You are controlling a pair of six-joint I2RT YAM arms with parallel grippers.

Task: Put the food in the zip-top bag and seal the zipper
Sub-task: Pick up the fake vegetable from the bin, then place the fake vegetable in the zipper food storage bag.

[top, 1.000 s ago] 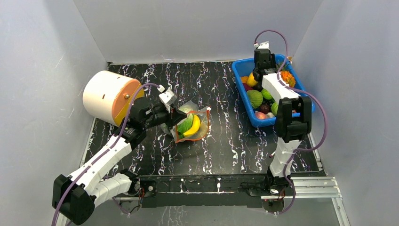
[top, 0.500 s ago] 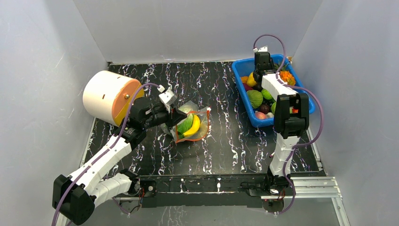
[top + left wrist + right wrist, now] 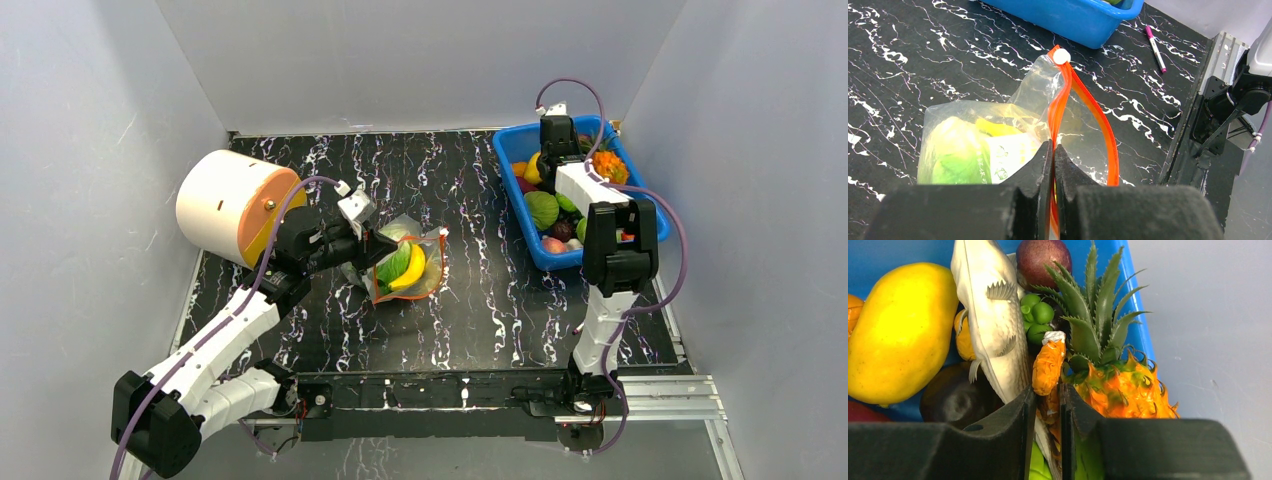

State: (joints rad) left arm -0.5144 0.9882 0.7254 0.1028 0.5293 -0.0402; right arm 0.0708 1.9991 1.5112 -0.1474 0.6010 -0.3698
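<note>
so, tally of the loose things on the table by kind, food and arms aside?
zip-top bag: 1
blue bin: 1
white-and-orange cylinder: 1
pink marker: 1
Total: 4

Black table [image 3: 480, 300] with white marble veining. Blue bin [image 3: 1078, 20] at frame top. Orange-red zipper [image 3: 1054, 107] on clear bag [image 3: 1040, 87]. Cream cylinder [image 3: 225, 200], orange end face.

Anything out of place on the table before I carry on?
A pink marker lies loose on the table beside the blue bin; it has no part in this job. Nothing looks spilled or damaged.
</note>
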